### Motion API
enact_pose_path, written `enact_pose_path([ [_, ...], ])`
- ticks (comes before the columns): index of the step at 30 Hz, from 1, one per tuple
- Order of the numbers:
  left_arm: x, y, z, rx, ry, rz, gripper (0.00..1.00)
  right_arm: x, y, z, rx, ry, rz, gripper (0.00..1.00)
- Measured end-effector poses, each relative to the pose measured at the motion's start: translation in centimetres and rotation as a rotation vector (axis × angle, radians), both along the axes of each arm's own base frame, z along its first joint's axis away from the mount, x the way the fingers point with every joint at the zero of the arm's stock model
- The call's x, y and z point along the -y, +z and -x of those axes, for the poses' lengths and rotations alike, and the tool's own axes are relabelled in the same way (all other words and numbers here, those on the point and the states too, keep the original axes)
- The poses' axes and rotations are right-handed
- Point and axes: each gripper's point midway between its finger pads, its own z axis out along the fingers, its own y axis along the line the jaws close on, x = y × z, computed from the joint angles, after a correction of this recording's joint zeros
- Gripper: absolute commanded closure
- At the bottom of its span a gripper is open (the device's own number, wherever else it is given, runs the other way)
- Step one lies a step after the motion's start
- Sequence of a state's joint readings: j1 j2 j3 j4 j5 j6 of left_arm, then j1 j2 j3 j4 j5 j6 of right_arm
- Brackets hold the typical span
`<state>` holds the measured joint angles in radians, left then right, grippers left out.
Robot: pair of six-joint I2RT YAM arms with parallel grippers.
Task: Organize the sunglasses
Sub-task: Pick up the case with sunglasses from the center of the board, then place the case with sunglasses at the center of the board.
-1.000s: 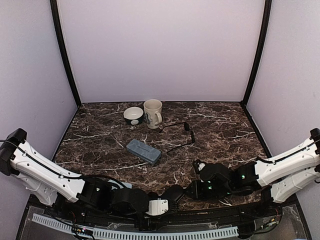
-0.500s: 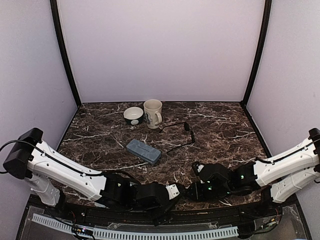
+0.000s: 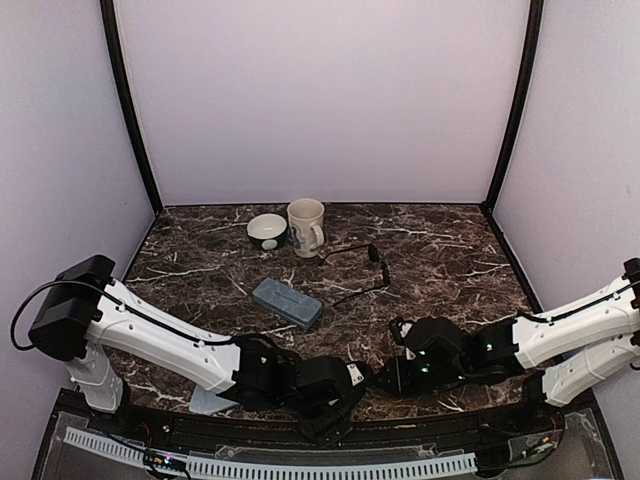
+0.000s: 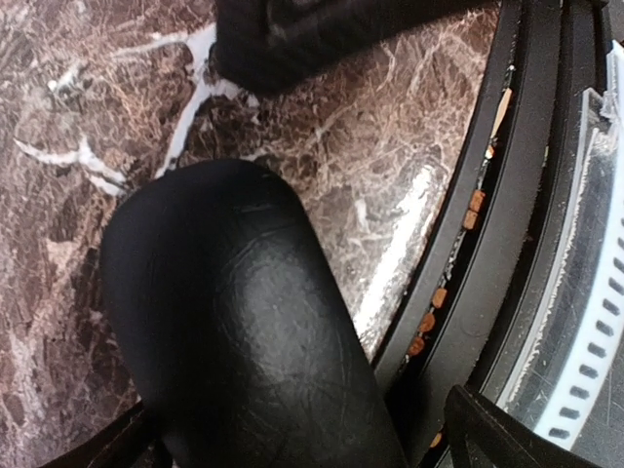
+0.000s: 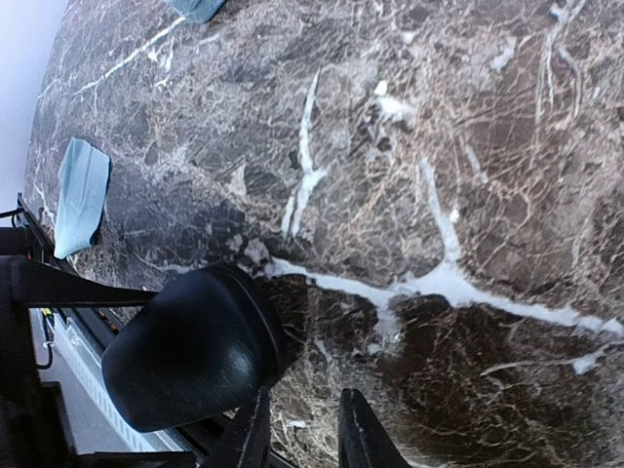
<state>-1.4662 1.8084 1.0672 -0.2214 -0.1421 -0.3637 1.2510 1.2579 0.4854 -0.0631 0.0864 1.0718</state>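
While the left gripper (image 4: 300, 405) is low at the near edge of the table (image 3: 450, 250), its two fingers (image 4: 478, 429) are spread wide. A black oval case (image 4: 244, 322) lies on the table between them. The fingers are not squeezing it, and it is hard to tell if they touch it at all.

The right gripper (image 5: 304, 409) is just beside the same case, on its other side. Its fingers are partly open, with a small gap, and they hold nothing.

The sunglasses (image 3: 355, 265) that can be seen are the thin black wire pair. They lie in the middle of the table with their long arms open, well apart from both grippers. A grey-blue case (image 3: 287, 302) lies to their left. A mug (image 3: 306, 227) and a small bowl (image 3: 267, 231) stand side by side near the back. A pale blue flat thing (image 5: 80, 195) lies at the near edge, under the left arm.
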Motion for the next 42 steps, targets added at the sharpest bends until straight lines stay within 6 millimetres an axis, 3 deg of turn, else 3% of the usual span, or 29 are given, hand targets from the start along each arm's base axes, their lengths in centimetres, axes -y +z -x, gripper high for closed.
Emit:
enact_pose_path([
  [2,0.0,-0.5,0.1,-0.008,0.004,-0.017,0.09,0.2,0.3,-0.4,0.006,-0.004,-0.004,0.74],
  [8,0.1,-1.1,-0.6,-0.004,0.025,-0.063,0.47,0.8,0.4,-1.4,0.009,-0.009,0.002,0.74],
  [11,-0.5,-1.0,-1.5,0.006,0.039,-0.084,0.57,1.1,0.3,-1.9,0.008,-0.009,0.008,0.73],
  [14,-1.7,-0.5,-3.5,0.008,0.08,-0.099,0.61,1.8,0.1,-2.7,0.007,-0.013,0.026,0.73],
  [17,-3.8,1.6,-7.4,0.018,0.174,-0.083,0.61,2.2,0.7,-4.2,0.013,-0.023,0.029,0.72],
  [21,-8.0,6.1,-14.4,0.06,0.37,0.002,0.59,2.4,2.4,-7.2,0.043,-0.039,0.011,0.66],
  [24,-13.0,9.0,-19.1,0.097,0.54,0.065,0.58,2.0,3.7,-9.3,0.069,-0.023,-0.002,0.61],
  [27,-19.1,9.9,-23.1,0.124,0.722,0.085,0.58,1.1,4.4,-11.0,0.099,0.021,-0.003,0.55],
  [29,-23.0,9.0,-24.9,0.122,0.828,0.057,0.58,0.5,4.6,-11.7,0.112,0.054,-0.002,0.52],
  [33,-27.3,5.4,-26.7,0.075,0.935,-0.046,0.57,-0.8,4.7,-12.2,0.117,0.118,-0.009,0.43],
  [39,-28.4,0.5,-26.9,-0.018,0.927,-0.154,0.53,-2.2,5.4,-12.3,0.137,0.187,-0.043,0.35],
  [42,-28.2,-0.9,-27.1,-0.045,0.909,-0.18,0.43,-2.8,6.3,-12.9,0.167,0.202,-0.054,0.32],
])
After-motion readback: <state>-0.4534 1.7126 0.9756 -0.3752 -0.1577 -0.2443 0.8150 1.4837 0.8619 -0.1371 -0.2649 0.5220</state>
